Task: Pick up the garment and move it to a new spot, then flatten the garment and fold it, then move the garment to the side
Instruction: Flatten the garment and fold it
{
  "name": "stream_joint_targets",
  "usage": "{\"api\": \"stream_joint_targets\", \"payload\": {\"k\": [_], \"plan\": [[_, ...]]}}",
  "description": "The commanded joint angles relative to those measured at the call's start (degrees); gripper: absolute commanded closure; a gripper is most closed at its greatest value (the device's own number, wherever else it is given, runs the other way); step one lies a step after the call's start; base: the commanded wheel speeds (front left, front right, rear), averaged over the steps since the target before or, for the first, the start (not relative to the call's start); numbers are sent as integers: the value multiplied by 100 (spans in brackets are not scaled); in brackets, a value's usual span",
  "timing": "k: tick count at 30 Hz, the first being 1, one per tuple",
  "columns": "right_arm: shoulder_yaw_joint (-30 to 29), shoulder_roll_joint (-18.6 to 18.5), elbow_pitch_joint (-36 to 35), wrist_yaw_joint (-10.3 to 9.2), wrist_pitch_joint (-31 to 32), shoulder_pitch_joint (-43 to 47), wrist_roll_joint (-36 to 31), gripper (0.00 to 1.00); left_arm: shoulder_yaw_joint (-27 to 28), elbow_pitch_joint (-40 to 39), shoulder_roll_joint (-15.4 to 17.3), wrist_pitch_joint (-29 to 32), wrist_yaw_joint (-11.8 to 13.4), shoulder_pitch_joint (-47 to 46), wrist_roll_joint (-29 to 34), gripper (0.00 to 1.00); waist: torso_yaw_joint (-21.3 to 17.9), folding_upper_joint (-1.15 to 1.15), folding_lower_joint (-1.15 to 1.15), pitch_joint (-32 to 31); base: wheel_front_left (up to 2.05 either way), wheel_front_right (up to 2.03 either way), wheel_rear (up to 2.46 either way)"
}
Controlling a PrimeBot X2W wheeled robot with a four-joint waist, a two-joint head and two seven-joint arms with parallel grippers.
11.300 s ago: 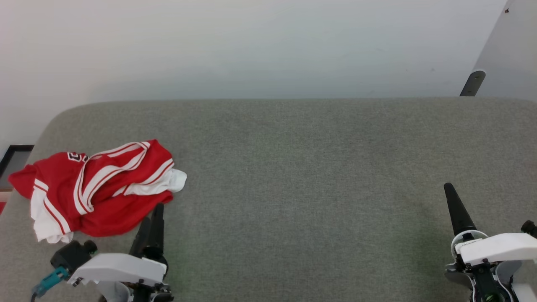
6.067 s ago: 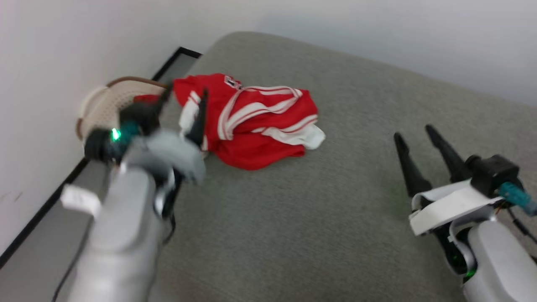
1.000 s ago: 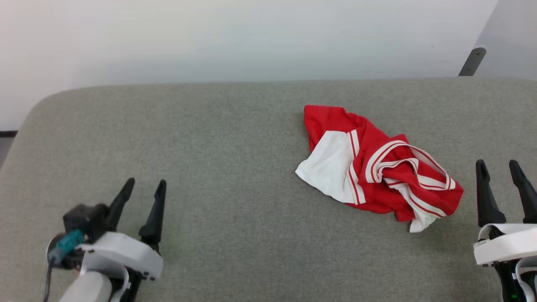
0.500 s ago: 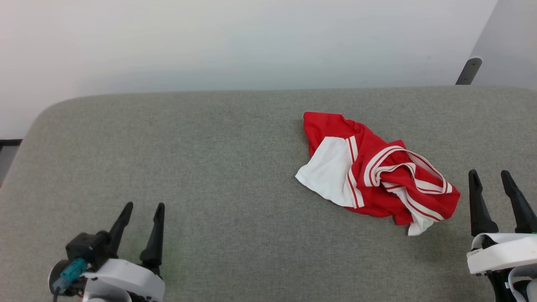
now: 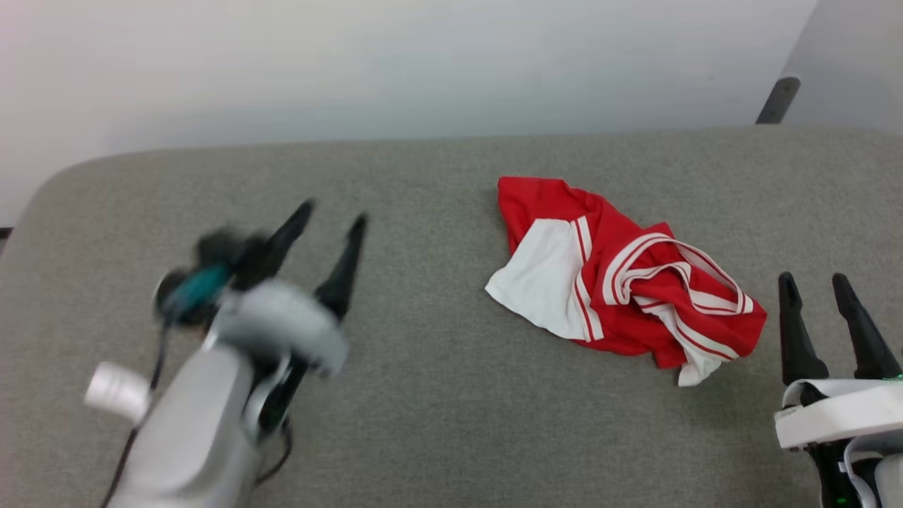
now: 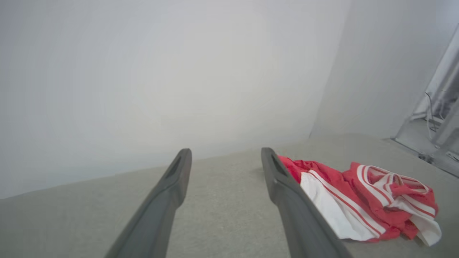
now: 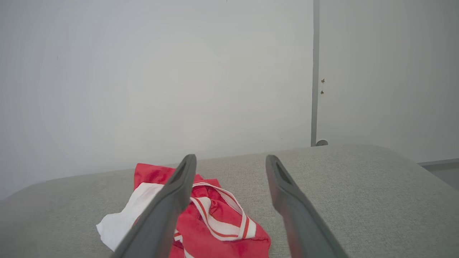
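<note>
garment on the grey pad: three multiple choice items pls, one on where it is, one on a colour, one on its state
1. On the pad the garment lies: A right of centre, near the right gripper; B at the left end; C hanging off the front edge.
2. Its sleeve is: A black; B white; C blue.
3. The garment is: A neatly folded; B spread flat; C crumpled.
A, it lies beside the right gripper's tips; B, the panel at its left is white; C, it sits bunched, trim twisted.
</note>
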Motion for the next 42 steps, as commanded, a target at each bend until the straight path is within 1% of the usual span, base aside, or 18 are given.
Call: {"api": "stream_joint_targets", "payload": {"k": [1, 4, 6, 8, 9, 11, 13, 14, 17, 22, 25, 29, 30, 31, 32, 37, 39, 42], "plan": [[28, 33, 34, 0, -2, -83, 17, 0, -254, 244, -91, 500, -31, -481, -27, 0, -130, 0, 0, 156, 0, 0, 0], [96, 58, 72, 0, -21, -208, 42, 0, -803, 721, -245, 1628, -70, -1371, -335, 0, -251, 0, 0, 323, 0, 0, 0], [202, 84, 95, 0, -37, -314, 80, 0, -1259, 963, -276, 2376, -64, -1815, -760, 0, -387, 0, 0, 454, 0, 0, 0], [261, 84, 142, -1, -57, -405, 120, 0, -1943, 1056, -136, 3138, -66, -2193, -1150, 0, -525, 0, 0, 582, 0, 0, 0], [282, 92, 165, -1, -64, -458, 159, 0, -2143, 1148, -72, 3481, -54, -2354, -1415, 0, -593, 0, 0, 644, 0, 0, 0], [323, 114, 211, 0, -89, -561, 203, 0, -2507, 1197, -59, 4101, -56, -2596, -1982, 0, -722, 0, 0, 773, 0, 0, 0], [363, 129, 255, 0, -111, -640, 243, 0, -2757, 1257, 3, 4496, -56, -2845, -2370, 0, -844, 0, 0, 919, 0, 0, 0], [383, 135, 273, 0, -127, -676, 237, 0, -2840, 1315, 20, 4617, -56, -2939, -2535, 0, -899, 0, 0, 990, 0, 0, 0], [483, 162, 305, 0, -149, -839, 300, 0, -3131, 1538, 97, 4792, -57, -3242, -2741, 0, -1077, 0, 0, 1220, 0, 0, 0], [685, 232, 349, 0, -169, -1096, 387, 0, -3555, 1958, 293, 4818, -58, -3535, -3024, 0, -1410, 0, 0, 1500, 0, 0, 0], [695, 267, 324, 0, -169, -1152, 386, 0, -3726, 2114, 375, 4757, -58, -3604, -3090, 0, -1470, 0, 0, 1536, 0, 0, 0], [694, 295, 274, 0, -172, -1171, 380, 0, -3849, 2422, 384, 4716, -58, -3594, -3453, 0, -1528, 0, 0, 1571, 0, 0, 0], [686, 294, 270, 0, -172, -1168, 370, 0, -3832, 2448, 371, 4703, -58, -3569, -3619, 15, -1525, 0, 0, 1575, 0, 0, 0], [666, 289, 267, 0, -172, -1166, 359, 0, -3807, 2470, 357, 4690, -58, -3557, -3763, 52, -1513, 0, 0, 1577, 0, 0, 0], [638, 283, 271, 0, -173, -1154, 344, 0, -3823, 2459, 359, 4695, -58, -3562, -3849, 100, -1491, 0, 0, 1573, 0, 0, 0], [555, 229, 282, 0, -173, -1053, 274, 0, -3873, 2350, 419, 4500, -58, -3674, -4230, 100, -1209, 0, 0, 1441, 0, 0, 0], [524, 196, 281, 0, -173, -981, 259, 0, -3900, 2275, 487, 4366, -58, -3699, -4322, 100, -1023, 0, 0, 1353, 0, 0, 0], [515, 144, 303, 0, -173, -879, 229, 0, -3869, 2102, 683, 4176, -58, -3590, -4527, 100, -741, 0, 0, 1186, 0, 0, 0]]}}
